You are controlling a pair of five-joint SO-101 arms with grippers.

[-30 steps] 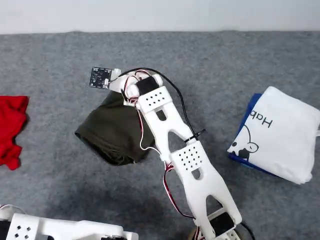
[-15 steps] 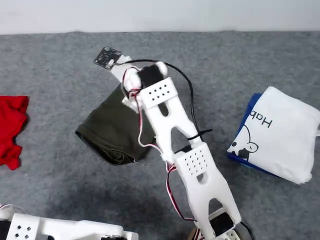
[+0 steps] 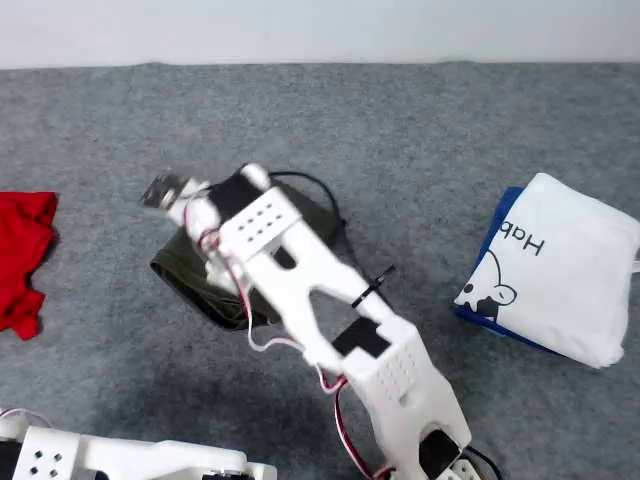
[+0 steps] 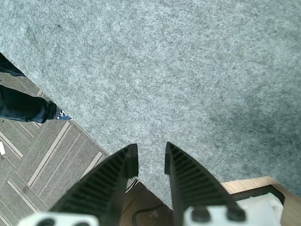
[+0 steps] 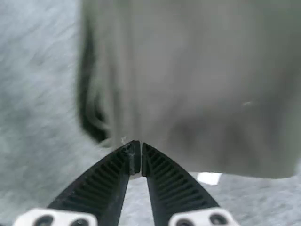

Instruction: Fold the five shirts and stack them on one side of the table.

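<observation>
Shirt, olive, beneath closed right hand; left hand slightly parted, empty.

White arm over olive shirt (folded), red shirt far left, white shirt atop blue shirt right

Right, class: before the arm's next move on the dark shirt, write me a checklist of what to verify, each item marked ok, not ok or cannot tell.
1. Right claw shut, right by the dark shirt: ok.
2. Cloth pinched between its tips: cannot tell.
3. Dark shirt on the stack: not ok, it lies apart, mid-table.
4. Left claw open over bare carpet, out of the way: ok.
5. White shirt folded on the blue shirt: ok.
6. Red shirt folded: not ok, crumpled at the table's side.
</observation>
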